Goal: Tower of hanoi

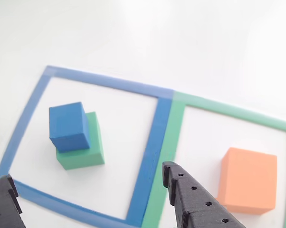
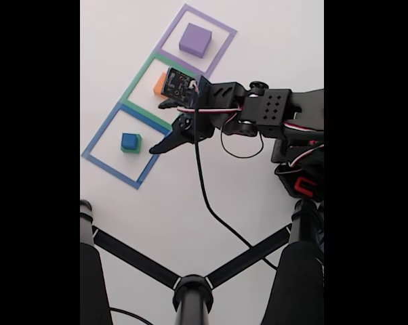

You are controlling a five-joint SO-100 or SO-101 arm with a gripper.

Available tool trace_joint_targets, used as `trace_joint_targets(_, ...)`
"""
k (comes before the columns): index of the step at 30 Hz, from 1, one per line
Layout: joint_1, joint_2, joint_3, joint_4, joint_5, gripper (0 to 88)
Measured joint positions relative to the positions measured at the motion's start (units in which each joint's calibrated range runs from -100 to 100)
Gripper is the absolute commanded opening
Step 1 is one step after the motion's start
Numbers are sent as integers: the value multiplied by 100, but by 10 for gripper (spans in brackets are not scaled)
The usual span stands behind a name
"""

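Jaws apart and empty above the white tabletop (image 2: 190, 196), gripper (image 2: 165, 125) hovering between squares. Four blocks counted: one blue cube (image 1: 68, 126) stacked on one green block (image 1: 88, 154), far left of the jaws in the other view; one orange block (image 1: 247, 180) just right; one purple block (image 2: 194, 39) well apart.

Arm hides much of orange block (image 2: 160, 83).

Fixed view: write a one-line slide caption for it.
Open black two-finger gripper above three taped squares: small blue foam cube on green foam block, orange foam block, purple foam block.
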Motion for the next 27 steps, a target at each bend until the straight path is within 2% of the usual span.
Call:
trace_joint_targets(5,-82,861,540,-1894,-39,379)
trace_joint_targets(12,-164,2263,548,-3724,-39,380)
trace_joint_targets(20,-254,3858,-131,-4944,-39,379)
trace_joint_targets(27,-393,4762,-714,-5538,-39,380)
